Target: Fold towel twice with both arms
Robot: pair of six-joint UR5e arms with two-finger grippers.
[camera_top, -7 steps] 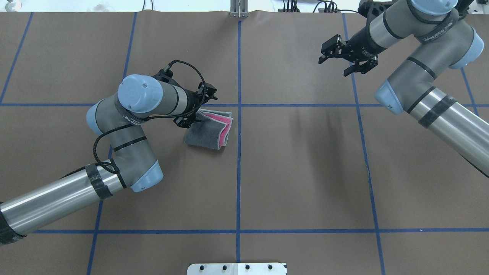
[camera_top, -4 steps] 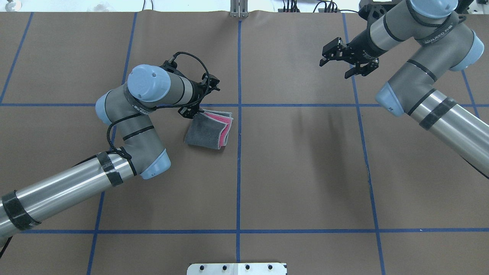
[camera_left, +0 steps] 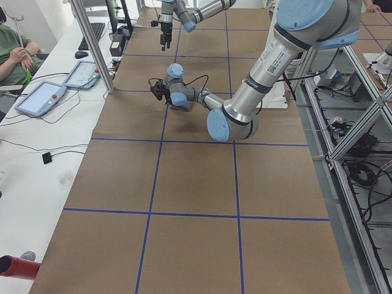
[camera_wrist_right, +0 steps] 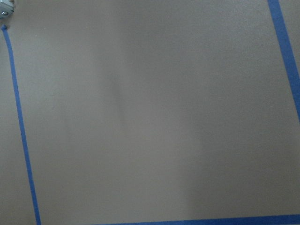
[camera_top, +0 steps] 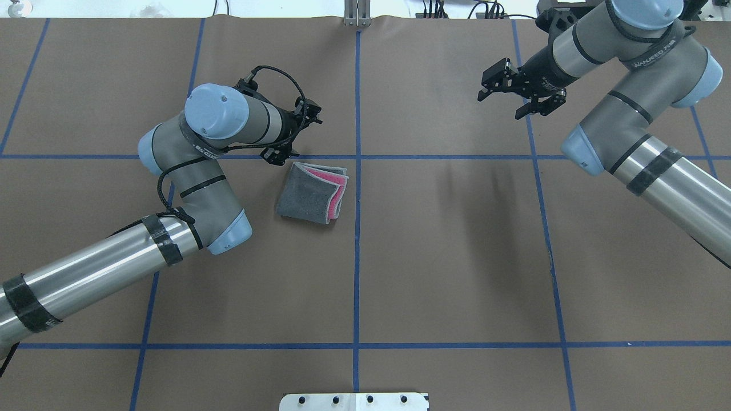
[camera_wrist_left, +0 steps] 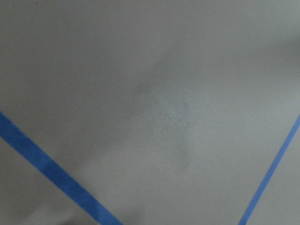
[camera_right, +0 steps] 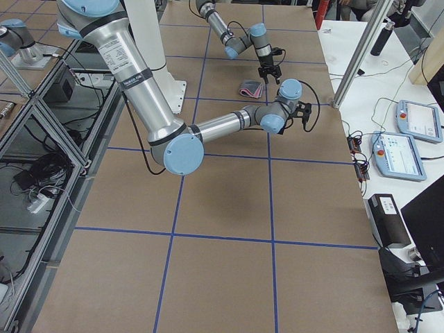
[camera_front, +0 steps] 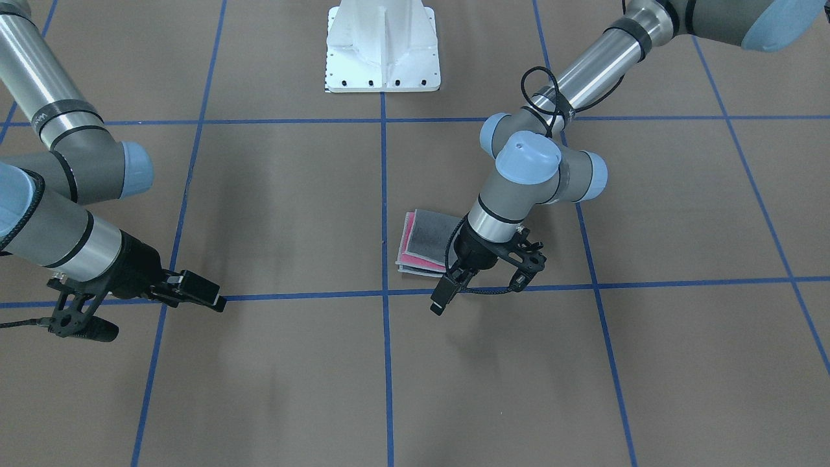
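The towel [camera_top: 311, 194] lies folded into a small pad on the brown table, dark grey on top, with pink layers showing along its right edge. In the front view the towel [camera_front: 425, 240] sits just behind the left wrist. My left gripper [camera_top: 294, 136] hovers open and empty off the towel's far left corner, not touching it. In the front view the left gripper [camera_front: 483, 282] points down over the blue line. My right gripper [camera_top: 514, 91] hangs open and empty far off at the back right; the front view shows the right gripper [camera_front: 146, 311] at the left. Both wrist views show only bare table.
Blue tape lines [camera_top: 357, 251] divide the brown table cover into squares. The white pedestal base [camera_front: 382, 45] stands at the robot's side. A side desk [camera_left: 49, 92] with tablets, and a seated person [camera_left: 12, 58], flank the table's far edge.
My left gripper has drawn back from the towel's left corner, toward the far side. The towel stays folded where it lay. The right gripper shifted only slightly.
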